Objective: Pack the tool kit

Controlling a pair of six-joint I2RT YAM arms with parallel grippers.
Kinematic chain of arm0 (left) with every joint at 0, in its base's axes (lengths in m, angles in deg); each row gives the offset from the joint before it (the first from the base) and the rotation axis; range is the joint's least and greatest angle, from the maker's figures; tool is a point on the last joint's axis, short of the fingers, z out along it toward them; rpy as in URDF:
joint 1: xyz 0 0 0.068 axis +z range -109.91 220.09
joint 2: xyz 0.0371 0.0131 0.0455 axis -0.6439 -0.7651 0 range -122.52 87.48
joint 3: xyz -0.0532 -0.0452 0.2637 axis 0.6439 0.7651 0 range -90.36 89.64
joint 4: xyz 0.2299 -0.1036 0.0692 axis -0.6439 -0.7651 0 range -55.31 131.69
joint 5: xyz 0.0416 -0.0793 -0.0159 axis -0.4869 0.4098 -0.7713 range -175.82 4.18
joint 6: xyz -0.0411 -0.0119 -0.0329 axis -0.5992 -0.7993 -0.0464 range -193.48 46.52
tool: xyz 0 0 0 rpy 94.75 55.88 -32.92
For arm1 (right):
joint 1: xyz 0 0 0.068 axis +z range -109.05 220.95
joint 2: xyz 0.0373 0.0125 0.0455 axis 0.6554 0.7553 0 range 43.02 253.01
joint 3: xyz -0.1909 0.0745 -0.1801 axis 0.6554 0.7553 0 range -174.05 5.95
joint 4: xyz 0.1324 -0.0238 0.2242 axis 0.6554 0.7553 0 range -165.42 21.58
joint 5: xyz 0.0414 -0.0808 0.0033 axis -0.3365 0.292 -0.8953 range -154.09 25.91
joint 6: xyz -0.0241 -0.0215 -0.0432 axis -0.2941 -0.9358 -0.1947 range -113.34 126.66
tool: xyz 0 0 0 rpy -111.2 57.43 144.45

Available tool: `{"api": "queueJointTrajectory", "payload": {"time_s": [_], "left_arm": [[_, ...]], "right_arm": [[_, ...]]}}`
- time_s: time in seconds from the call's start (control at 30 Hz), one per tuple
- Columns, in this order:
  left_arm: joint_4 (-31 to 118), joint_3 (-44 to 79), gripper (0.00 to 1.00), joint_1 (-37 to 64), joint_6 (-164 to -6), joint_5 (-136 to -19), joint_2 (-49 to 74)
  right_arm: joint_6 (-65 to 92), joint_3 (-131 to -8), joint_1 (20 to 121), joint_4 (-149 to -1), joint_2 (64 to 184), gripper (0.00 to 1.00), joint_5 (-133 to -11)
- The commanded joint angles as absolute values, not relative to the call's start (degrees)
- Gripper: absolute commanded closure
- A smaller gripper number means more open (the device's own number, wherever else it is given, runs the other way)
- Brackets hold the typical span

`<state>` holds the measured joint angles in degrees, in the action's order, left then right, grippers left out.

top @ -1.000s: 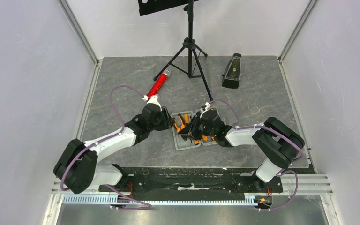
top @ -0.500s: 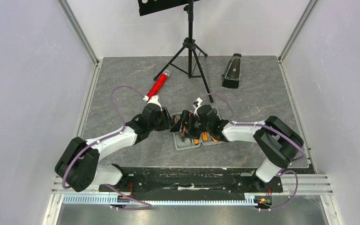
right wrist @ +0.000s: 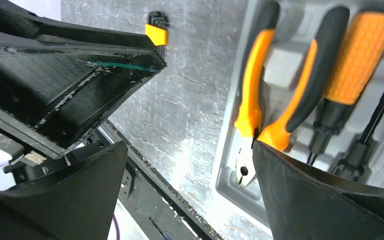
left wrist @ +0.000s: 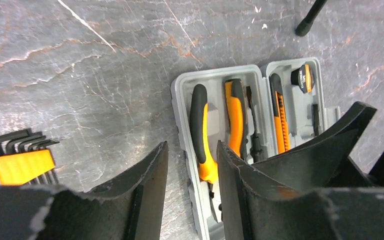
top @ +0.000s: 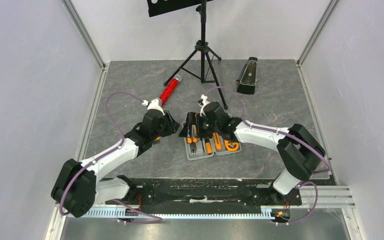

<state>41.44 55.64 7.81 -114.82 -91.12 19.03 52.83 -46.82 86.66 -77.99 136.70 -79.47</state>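
Between wide-apart R fingers (right wrist: 320,200): pliers (right wrist: 252,100) seated in case (right wrist: 225,175).

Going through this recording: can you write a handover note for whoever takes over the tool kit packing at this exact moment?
Left gripper: open, empty, low over the case's edge.
Right gripper: open wide, empty, just above the pliers.
Case: open flat on the table.
Done: pliers, screwdriver, knife and tape measure lie in its recesses.
Left: the hex key set lies on the table outside the case, on the left arm's side. It probably goes in next, then the case gets shut.
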Motion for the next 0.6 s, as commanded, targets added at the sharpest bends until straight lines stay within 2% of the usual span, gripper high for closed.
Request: {"api": "queueJointTrajectory", "payload": {"time_s": [0.0,0.2,0.37,0.57], "left_arm": [[40.14,55.69,0.54,8.44,-114.42,-93.8,22.13],[39.54,54.2,0.53,8.45,-112.06,-89.66,21.22],[39.54,51.75,0.52,8.36,-111.61,-83.54,15.72],[42.26,49.72,0.52,8.27,-112.34,-82.19,8.77]], "right_arm": [[44.2,-52.48,87.87,-71.12,134.54,0.02,-76.08],[37.71,-53.89,87.48,-69.62,132.86,0.02,-74.76],[28.69,-54.17,85.16,-68.85,133.58,0.02,-73.82],[22.68,-54.35,84.98,-68.43,134.17,0.02,-73.22]]}}
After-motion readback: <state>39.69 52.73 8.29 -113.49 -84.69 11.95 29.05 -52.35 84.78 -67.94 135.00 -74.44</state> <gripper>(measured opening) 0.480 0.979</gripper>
